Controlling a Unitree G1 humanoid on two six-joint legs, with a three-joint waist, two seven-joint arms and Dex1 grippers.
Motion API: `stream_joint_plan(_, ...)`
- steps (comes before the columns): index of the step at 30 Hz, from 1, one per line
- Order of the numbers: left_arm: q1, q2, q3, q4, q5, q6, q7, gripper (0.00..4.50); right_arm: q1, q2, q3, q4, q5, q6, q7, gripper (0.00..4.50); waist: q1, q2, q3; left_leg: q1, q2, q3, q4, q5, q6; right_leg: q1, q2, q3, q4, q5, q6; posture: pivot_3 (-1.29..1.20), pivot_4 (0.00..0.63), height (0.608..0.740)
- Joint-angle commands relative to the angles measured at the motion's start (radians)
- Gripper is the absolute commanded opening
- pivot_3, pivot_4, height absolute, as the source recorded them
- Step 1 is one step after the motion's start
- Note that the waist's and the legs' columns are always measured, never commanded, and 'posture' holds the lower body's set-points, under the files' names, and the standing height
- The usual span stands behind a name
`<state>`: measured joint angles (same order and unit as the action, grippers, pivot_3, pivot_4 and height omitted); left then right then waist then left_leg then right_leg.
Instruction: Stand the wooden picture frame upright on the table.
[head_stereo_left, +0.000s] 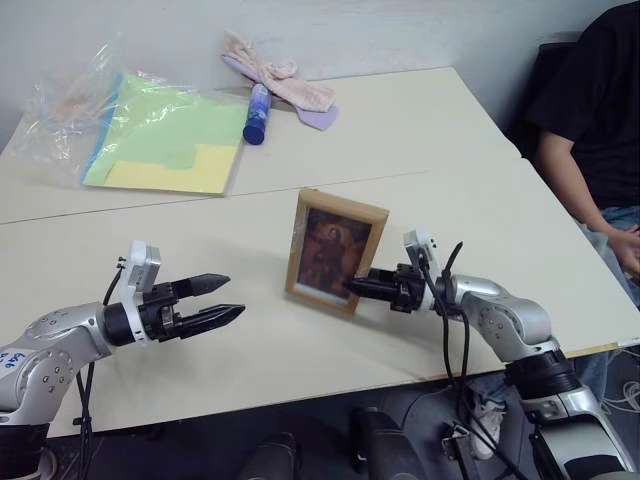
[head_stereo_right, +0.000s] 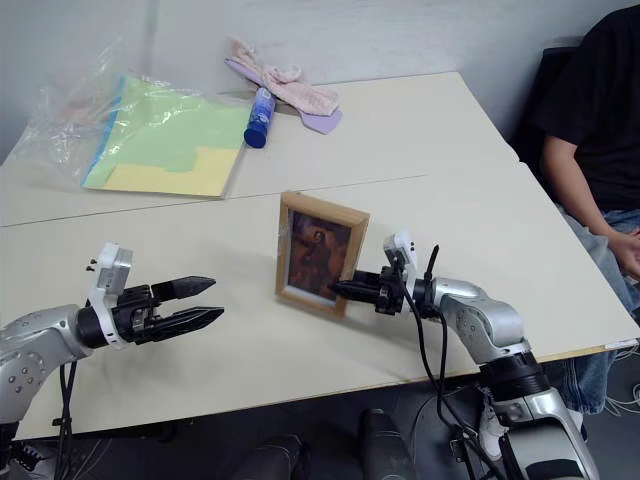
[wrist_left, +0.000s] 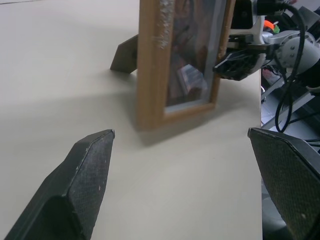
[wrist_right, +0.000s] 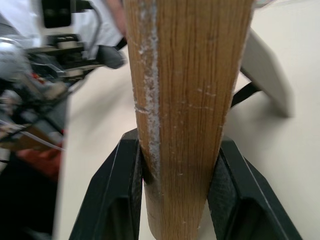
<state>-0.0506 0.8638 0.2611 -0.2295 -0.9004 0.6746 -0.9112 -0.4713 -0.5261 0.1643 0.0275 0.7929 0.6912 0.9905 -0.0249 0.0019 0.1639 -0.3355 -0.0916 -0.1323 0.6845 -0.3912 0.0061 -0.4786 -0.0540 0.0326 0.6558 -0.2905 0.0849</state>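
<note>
While the right gripper (head_stereo_left: 362, 287) clamps the right-hand edge of the wooden picture frame (head_stereo_left: 335, 250), both black fingers pressed flat against the wood in the right wrist view, the frame stands upright on the table (head_stereo_left: 250, 330). Its base rests on the tabletop, picture side facing the robot. Fold-out stand (wrist_left: 126, 54) is splayed behind and touches the surface.

Left gripper (head_stereo_left: 222, 300) hovers well apart from the frame, to its left, jaws spread wide, nothing between them.

Farther back: green-yellow paper in a plastic bag (head_stereo_left: 160, 140), a blue tube (head_stereo_left: 257, 115), a pinkish cloth (head_stereo_left: 285, 80). A person (head_stereo_left: 590, 130) sits at the table's right edge.

Judgement: the standing is essentially done. Left to do: release the right grip and withdraw without tipping the frame; whether it balances unaided cannot yet be told.
</note>
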Motion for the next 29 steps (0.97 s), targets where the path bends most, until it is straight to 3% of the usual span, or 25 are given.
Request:
stream_joint_plan(1, -0.002, -0.009, 0.016, 0.0, 0.027, -0.022, -0.025, 4.5, 0.023, -0.015, 0.012, -0.003, -0.095, -0.03, -0.007, 1.26, 0.0, 0.0, 0.0, 0.0, 0.0, 0.0, 0.0, 0.0, 0.0, 0.0, 0.0, 0.0, 0.0, 0.0, 0.0, 0.0, 0.15, 0.74)
stream_joint_plan(7, 0.027, -0.012, 0.005, 0.03, 0.122, -0.09, -0.081, 4.5, 0.041, 0.005, 0.049, 0.035, -0.271, -0.215, -0.005, 1.26, 0.0, -0.003, -0.003, 0.001, 0.0, 0.0, 0.0, 0.0, 0.0, 0.001, 0.0, 0.0, 0.0, 0.0, 0.0, 0.0, 0.15, 0.74)
stream_joint_plan(11, 0.043, -0.008, 0.011, 0.053, 0.164, -0.118, -0.116, 4.5, 0.04, 0.018, 0.02, 0.04, -0.241, -0.177, 0.007, 1.26, -0.002, -0.006, -0.005, 0.002, 0.0, 0.001, 0.0, 0.0, 0.0, 0.001, 0.0, 0.0, 0.0, 0.0, 0.0, 0.0, 0.15, 0.74)
stream_joint_plan(15, 0.054, 0.0, 0.016, 0.069, 0.202, -0.144, -0.148, 4.5, 0.031, 0.028, -0.021, 0.02, -0.228, -0.205, 0.024, 2.55, 0.001, -0.007, -0.006, 0.001, 0.0, 0.0, 0.0, 0.0, 0.0, 0.001, 0.0, 0.0, 0.0, 0.0, 0.0, 0.0, 0.15, 0.74)
stream_joint_plan(21, 0.113, -0.001, 0.053, 0.088, 0.302, -0.287, -0.175, 4.5, 0.104, -0.094, -0.076, -0.065, -0.231, -0.262, 0.158, 4.36, 0.004, -0.007, -0.006, 0.0, 0.0, 0.0, 0.0, -0.001, 0.002, 0.0, 0.0, -0.001, -0.003, 0.0, 0.0, 0.0, 0.15, 0.74)
stream_joint_plan(23, 0.15, 0.0, 0.079, 0.107, 0.354, -0.37, -0.18, 4.5, 0.157, -0.138, -0.122, -0.082, -0.263, -0.38, 0.207, 4.44, 0.007, -0.007, -0.006, 0.0, 0.0, 0.0, 0.0, -0.001, 0.002, 0.001, 0.0, 0.0, -0.003, 0.001, 0.0, 0.0, 0.15, 0.74)
stream_joint_plan(27, 0.22, -0.005, 0.131, 0.146, 0.434, -0.515, -0.179, 4.5, 0.242, -0.201, -0.209, 0.027, -0.414, -0.867, 0.3, 4.44, 0.012, -0.008, -0.006, 0.0, 0.0, 0.003, -0.001, -0.002, 0.002, 0.001, 0.001, 0.001, -0.003, 0.001, 0.001, 0.0, 0.15, 0.74)
stream_joint_plan(29, 0.265, -0.017, 0.171, 0.154, 0.456, -0.573, -0.172, 4.5, 0.269, -0.224, -0.25, 0.095, -0.424, -0.957, 0.32, 4.44, 0.016, -0.008, -0.006, 0.001, 0.0, 0.004, -0.001, -0.002, 0.003, 0.001, 0.001, 0.001, -0.003, 0.001, 0.002, 0.0, 0.15, 0.74)
